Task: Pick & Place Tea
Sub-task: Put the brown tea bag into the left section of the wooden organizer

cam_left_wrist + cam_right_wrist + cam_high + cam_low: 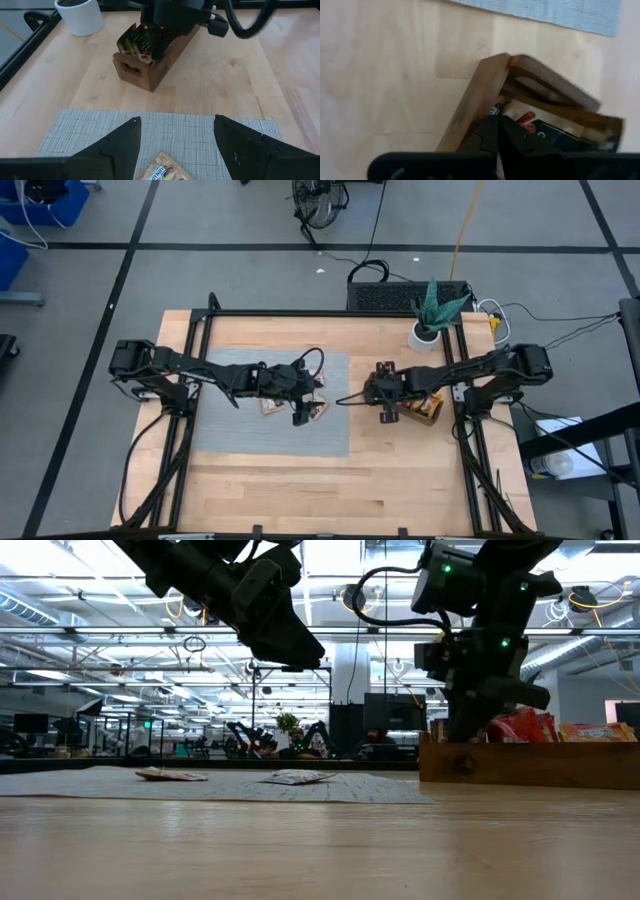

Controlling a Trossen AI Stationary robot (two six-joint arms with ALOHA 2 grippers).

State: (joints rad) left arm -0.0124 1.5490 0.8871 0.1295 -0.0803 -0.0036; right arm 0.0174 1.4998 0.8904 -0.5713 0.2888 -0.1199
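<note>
Grey mat (270, 415) bearing three tea sachets (296, 777) beneath the left gripper (176, 145), fingers spread wide and empty. Right gripper (498, 131), fingers pressed together, dips into the wooden tray (475, 102) among further sachets, apparently pinching one, though the grip is hidden.

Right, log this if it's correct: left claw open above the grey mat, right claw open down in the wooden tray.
Not quite. The right claw is shut, not open; the right wrist view shows its fingers pressed together inside the wooden tray. The left claw is indeed open above the grey mat.
</note>
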